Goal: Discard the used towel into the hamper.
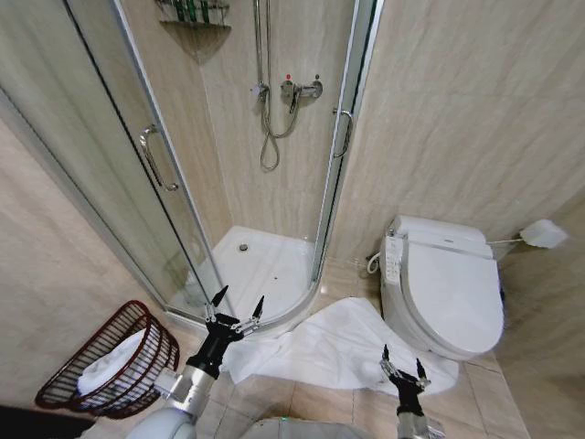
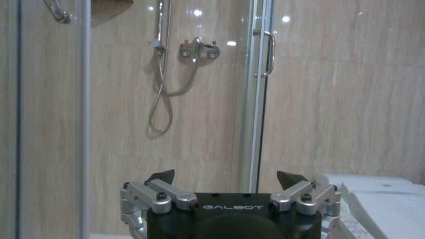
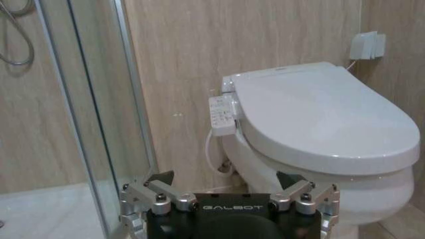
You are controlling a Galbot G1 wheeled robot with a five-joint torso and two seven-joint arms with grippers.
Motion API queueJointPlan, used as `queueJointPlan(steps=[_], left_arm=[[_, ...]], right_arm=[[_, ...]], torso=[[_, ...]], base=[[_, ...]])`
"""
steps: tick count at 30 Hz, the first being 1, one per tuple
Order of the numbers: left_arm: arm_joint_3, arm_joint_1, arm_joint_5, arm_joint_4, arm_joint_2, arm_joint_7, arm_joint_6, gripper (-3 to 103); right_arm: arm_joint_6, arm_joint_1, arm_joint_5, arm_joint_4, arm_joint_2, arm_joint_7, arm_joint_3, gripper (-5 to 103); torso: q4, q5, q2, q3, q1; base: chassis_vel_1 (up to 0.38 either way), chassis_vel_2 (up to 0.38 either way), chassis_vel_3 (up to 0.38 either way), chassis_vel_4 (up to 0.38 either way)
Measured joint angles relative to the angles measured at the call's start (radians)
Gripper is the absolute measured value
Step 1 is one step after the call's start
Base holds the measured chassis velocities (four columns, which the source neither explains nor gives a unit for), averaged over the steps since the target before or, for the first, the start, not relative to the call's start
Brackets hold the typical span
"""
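A white used towel (image 1: 343, 347) lies spread on the tiled floor between the shower tray and the toilet. The hamper (image 1: 114, 361), a dark reddish-brown open-weave basket with white cloth inside, stands tilted at the lower left against the wall. My left gripper (image 1: 236, 306) is open and empty, held above the towel's left end near the shower rim; its fingers (image 2: 161, 176) point at the shower wall. My right gripper (image 1: 402, 363) is open and empty, over the towel's right part in front of the toilet, fingers (image 3: 291, 179) spread.
A white toilet (image 1: 448, 288) with closed lid stands at the right, a control panel (image 3: 222, 114) on its side. The glass shower enclosure (image 1: 155, 165) with open door and white tray (image 1: 260, 265) lies ahead. Tiled walls close in on the left and right.
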Motion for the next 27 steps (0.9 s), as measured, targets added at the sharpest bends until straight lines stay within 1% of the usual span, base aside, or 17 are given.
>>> queueJointPlan(steps=[13, 14, 17, 18, 26, 27], left_arm=[[0.000, 0.000, 0.000, 0.000, 0.000, 0.000, 0.000, 100], [0.000, 0.000, 0.000, 0.000, 0.000, 0.000, 0.000, 100], [0.000, 0.000, 0.000, 0.000, 0.000, 0.000, 0.000, 100], [0.000, 0.000, 0.000, 0.000, 0.000, 0.000, 0.000, 100], [0.000, 0.000, 0.000, 0.000, 0.000, 0.000, 0.000, 100], [0.000, 0.000, 0.000, 0.000, 0.000, 0.000, 0.000, 100]], right_arm=[[0.013, -0.004, -0.001, -0.013, 0.000, -0.010, 0.003, 100], [0.013, -0.004, -0.001, -0.013, 0.000, -0.010, 0.003, 100], [0.020, -0.001, -0.001, -0.020, 0.000, -0.011, 0.003, 100], [0.020, -0.001, -0.001, -0.020, 0.000, -0.011, 0.003, 100], [0.028, 0.016, -0.006, -0.062, 0.008, -0.020, 0.004, 100], [0.028, 0.016, -0.006, -0.062, 0.008, -0.020, 0.004, 100]], torso=[[0.0000, 0.0000, -0.062, -0.036, -0.026], [0.0000, 0.0000, -0.062, -0.036, -0.026], [-0.0001, 0.0000, -0.081, -0.047, -0.034], [-0.0001, 0.0000, -0.081, -0.047, -0.034], [0.0000, 0.0000, -0.121, -0.070, -0.051], [0.0000, 0.0000, -0.121, -0.070, -0.051]], base=[[0.000, 0.000, 0.000, 0.000], [0.000, 0.000, 0.000, 0.000], [0.000, 0.000, 0.000, 0.000], [0.000, 0.000, 0.000, 0.000], [0.000, 0.000, 0.000, 0.000], [0.000, 0.000, 0.000, 0.000]])
